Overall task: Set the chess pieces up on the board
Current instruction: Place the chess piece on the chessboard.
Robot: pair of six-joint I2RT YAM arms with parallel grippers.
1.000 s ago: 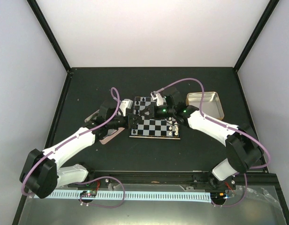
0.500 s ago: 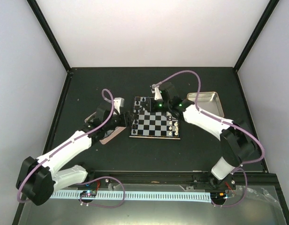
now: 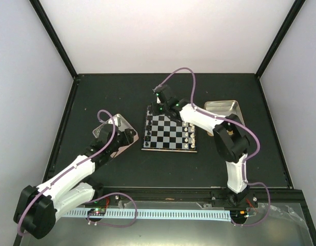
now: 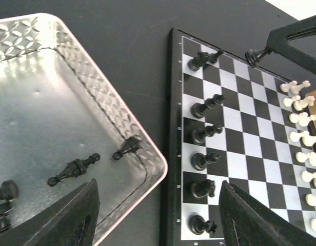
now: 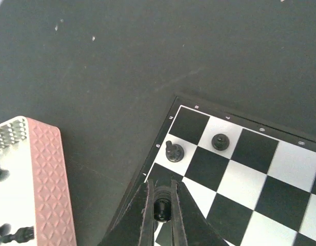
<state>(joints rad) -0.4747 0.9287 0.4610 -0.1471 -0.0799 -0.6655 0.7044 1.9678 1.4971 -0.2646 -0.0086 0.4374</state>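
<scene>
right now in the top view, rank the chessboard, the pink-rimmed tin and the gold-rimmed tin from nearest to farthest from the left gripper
1. pink-rimmed tin: on the left, right below the left gripper.
2. chessboard: mid-table, just to the gripper's right.
3. gold-rimmed tin: far right, beyond the chessboard.

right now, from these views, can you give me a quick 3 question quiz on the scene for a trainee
1. True or false: the right end effector is shut on a black piece.
2. The spare black pieces lie: A in a glass bowl; B in the pink-rimmed tin; C in a cloth bag.
3. What does the left end effector hold?
Key: 1 true; 2 B; 3 nothing, it is open.
</scene>
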